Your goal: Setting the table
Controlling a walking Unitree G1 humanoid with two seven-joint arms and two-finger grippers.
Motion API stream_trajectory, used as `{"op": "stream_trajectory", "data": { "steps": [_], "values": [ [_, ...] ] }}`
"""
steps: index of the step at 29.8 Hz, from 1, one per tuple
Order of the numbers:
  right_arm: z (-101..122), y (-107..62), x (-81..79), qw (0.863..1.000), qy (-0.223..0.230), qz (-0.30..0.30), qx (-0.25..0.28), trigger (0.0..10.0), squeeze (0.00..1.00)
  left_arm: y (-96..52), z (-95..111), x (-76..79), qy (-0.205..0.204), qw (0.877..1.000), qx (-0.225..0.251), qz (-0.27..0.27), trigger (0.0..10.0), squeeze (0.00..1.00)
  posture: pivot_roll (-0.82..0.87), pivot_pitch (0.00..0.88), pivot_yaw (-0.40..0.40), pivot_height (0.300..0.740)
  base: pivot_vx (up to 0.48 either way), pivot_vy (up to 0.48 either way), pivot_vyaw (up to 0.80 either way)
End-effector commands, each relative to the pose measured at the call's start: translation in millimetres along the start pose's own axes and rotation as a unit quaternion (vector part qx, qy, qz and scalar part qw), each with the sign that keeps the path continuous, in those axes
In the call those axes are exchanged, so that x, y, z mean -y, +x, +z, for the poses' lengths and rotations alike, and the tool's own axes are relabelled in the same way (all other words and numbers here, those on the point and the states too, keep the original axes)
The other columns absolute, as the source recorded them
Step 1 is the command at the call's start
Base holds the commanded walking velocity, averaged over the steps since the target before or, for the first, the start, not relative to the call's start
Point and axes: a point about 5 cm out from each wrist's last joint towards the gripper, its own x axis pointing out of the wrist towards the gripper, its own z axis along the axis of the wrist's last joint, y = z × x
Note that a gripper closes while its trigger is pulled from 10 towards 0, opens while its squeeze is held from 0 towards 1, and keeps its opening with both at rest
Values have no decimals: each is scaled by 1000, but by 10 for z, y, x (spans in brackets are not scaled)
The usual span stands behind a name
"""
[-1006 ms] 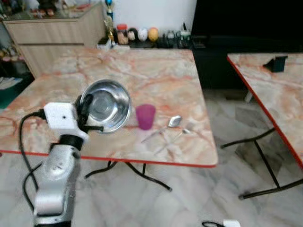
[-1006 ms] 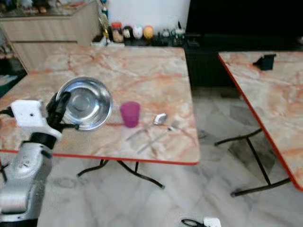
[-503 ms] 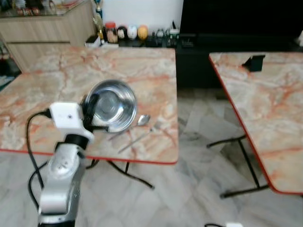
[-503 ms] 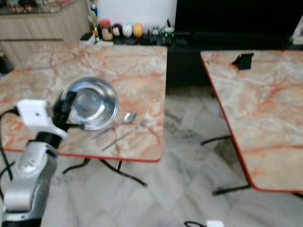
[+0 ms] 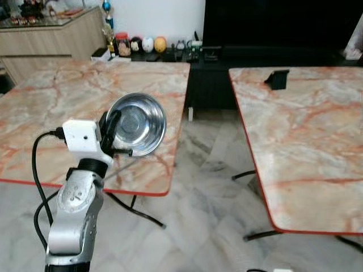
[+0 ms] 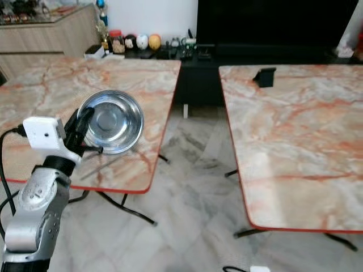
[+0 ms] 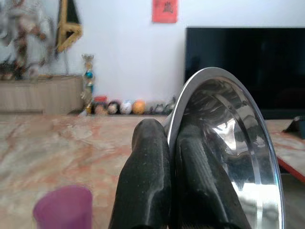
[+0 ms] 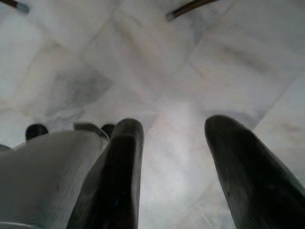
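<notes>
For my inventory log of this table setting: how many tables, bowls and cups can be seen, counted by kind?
tables: 2, the left table and the right table
steel bowl: 1, held in the left gripper
purple cup: 1
total: 4

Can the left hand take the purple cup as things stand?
Probably not: the left hand is shut on the steel bowl's rim, so its fingers aren't free for the purple cup just beyond.

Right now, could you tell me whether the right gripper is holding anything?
No, the right gripper hangs open over bare marble floor.
</notes>
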Motion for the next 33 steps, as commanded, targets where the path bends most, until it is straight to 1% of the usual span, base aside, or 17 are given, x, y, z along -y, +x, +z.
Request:
{"op": "stream_trajectory", "data": {
  "steps": [1, 33],
  "values": [
    [7, 5, -31, 1000, 1, 3, 1, 10000, 0, 16, 39, -10, 3, 1000, 9, 0, 10000, 0, -29, 0, 10, 732, 0, -352, 0],
    [40, 12, -25, 1000, 6, -2, 6, 10000, 0, 75, 47, -8, -1, 1000, 14, 7, 10000, 0, -33, 0, 7, 732, 0, -353, 0]
  ]
}}
